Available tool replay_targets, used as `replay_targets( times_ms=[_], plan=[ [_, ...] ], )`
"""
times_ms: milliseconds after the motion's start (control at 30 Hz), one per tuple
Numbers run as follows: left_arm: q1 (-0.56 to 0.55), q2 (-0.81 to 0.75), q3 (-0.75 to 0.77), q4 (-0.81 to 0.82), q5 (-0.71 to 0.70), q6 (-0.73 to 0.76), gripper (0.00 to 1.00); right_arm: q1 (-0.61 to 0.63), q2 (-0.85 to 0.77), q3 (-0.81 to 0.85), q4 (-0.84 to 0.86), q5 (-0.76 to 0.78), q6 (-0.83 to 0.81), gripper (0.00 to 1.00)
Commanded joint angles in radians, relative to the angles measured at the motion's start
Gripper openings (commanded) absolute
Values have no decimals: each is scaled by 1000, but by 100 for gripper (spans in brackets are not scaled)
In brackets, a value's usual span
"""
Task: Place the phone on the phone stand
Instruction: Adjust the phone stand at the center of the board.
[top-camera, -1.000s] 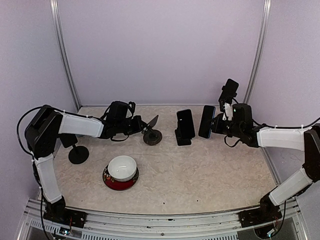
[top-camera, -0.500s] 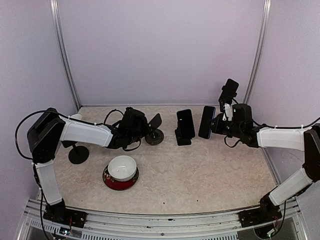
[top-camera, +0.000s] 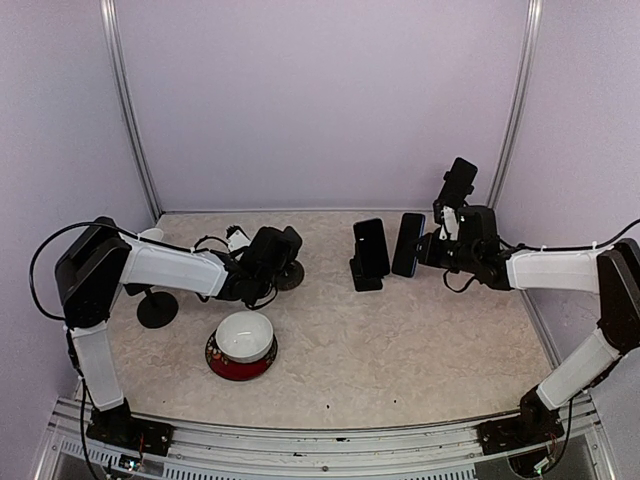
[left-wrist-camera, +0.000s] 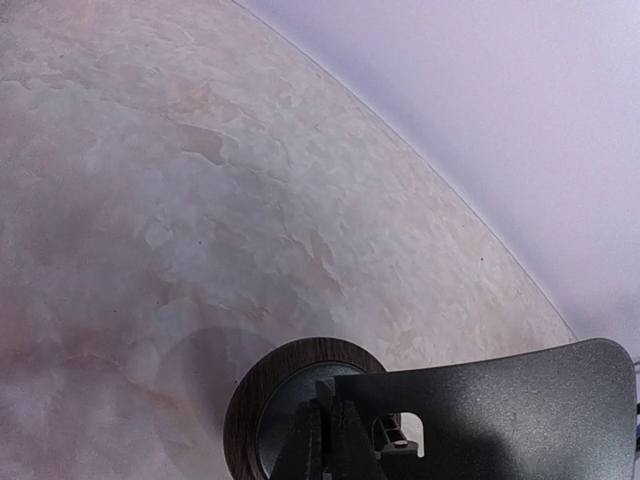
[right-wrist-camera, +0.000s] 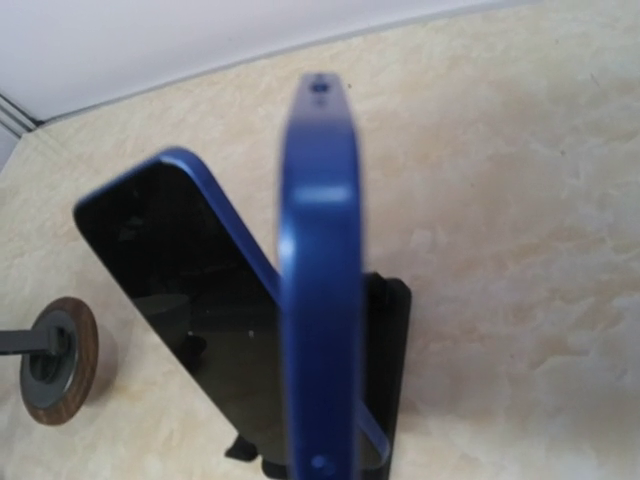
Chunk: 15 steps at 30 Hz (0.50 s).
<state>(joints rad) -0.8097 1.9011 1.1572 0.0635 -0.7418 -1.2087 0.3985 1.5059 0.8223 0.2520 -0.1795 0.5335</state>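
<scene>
My right gripper (top-camera: 424, 248) is shut on a blue phone (top-camera: 408, 244), held upright just right of a second dark-screened phone (top-camera: 371, 247) that leans on a black stand (top-camera: 366, 281). The right wrist view has the held phone (right-wrist-camera: 320, 280) edge-on, with the leaning phone (right-wrist-camera: 190, 320) and its stand (right-wrist-camera: 388, 350) right behind it. My left gripper (top-camera: 281, 258) is shut on the stem of a phone stand with a round wood-rimmed base (top-camera: 292, 275). In the left wrist view that base (left-wrist-camera: 290, 390) rests on the table and its dark plate (left-wrist-camera: 510, 410) juts out to the right.
A white bowl on a red saucer (top-camera: 243, 342) sits near the front left. A black round-footed stand (top-camera: 156, 306) is by the left arm. Another phone on a holder (top-camera: 459, 184) stands at the back right. Purple walls enclose the marble table (top-camera: 400, 350).
The left arm rolled over the round-based stand, whose plate is now hidden beneath the gripper from above. The right gripper carried the blue phone slightly left, toward the leaning phone.
</scene>
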Motion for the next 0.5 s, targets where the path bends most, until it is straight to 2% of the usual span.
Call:
replay_targets(
  times_ms=[0,67,267,367,467],
  plan=[
    [7,-21,5,-29,-53,-110,8,5,-7,55,43,0,-3,0],
    [8,-10,15,-42,-44,-125,17,5,-12,52,41,6,-7,0],
    [12,14,25,-66,-1,-151,33,5,9,94,2,6,-41,0],
    [12,-17,3,-18,17,-57,42,5,5,75,18,15,-47,0],
    [6,-102,-46,72,27,125,58,5,6,50,36,21,-49,0]
  ],
)
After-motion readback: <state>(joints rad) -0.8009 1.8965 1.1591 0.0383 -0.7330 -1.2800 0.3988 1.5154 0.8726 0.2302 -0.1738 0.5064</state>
